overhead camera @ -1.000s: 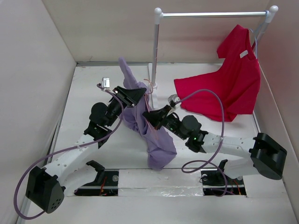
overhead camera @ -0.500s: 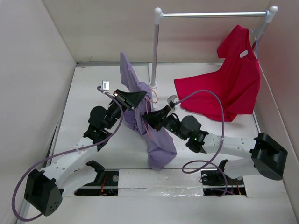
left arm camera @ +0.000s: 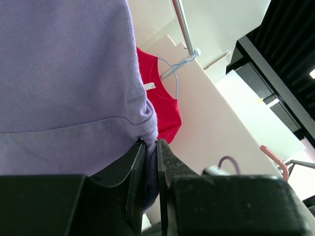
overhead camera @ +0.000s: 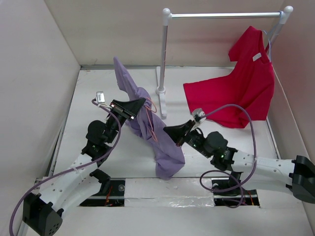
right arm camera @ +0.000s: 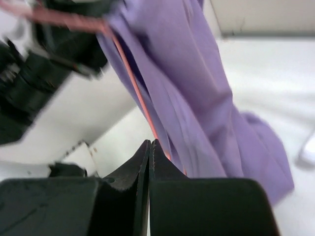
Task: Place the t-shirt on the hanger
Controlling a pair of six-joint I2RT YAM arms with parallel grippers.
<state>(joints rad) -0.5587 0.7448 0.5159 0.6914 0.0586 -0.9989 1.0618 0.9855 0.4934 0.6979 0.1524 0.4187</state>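
The lavender t-shirt (overhead camera: pixel 163 153) hangs bunched from my left gripper (overhead camera: pixel 139 103), its lower end on the table and one part sticking up behind. My left gripper (left arm camera: pixel 150 142) is shut on a fold of the t-shirt (left arm camera: pixel 64 73). The pink wire hanger (overhead camera: pixel 153 129) lies partly inside the cloth, and its hook shows in the left wrist view (left arm camera: pixel 275 160). My right gripper (overhead camera: pixel 168 131) is shut and empty, just right of the shirt. In the right wrist view its tips (right arm camera: pixel 150 142) sit in front of the hanger wire (right arm camera: pixel 135 86) and the t-shirt (right arm camera: pixel 197 98).
A white rail stand (overhead camera: pixel 162 59) stands at the back centre. A bright red t-shirt (overhead camera: pixel 241 93) hangs from its right end on a thin blue hanger (left arm camera: pixel 172 69) and drapes onto the table. Walls close in at left, right and back.
My right gripper has drawn back to the right and nearer, away from the shirt and hanger. My left gripper has moved left with the t-shirt, swinging its upper part left.
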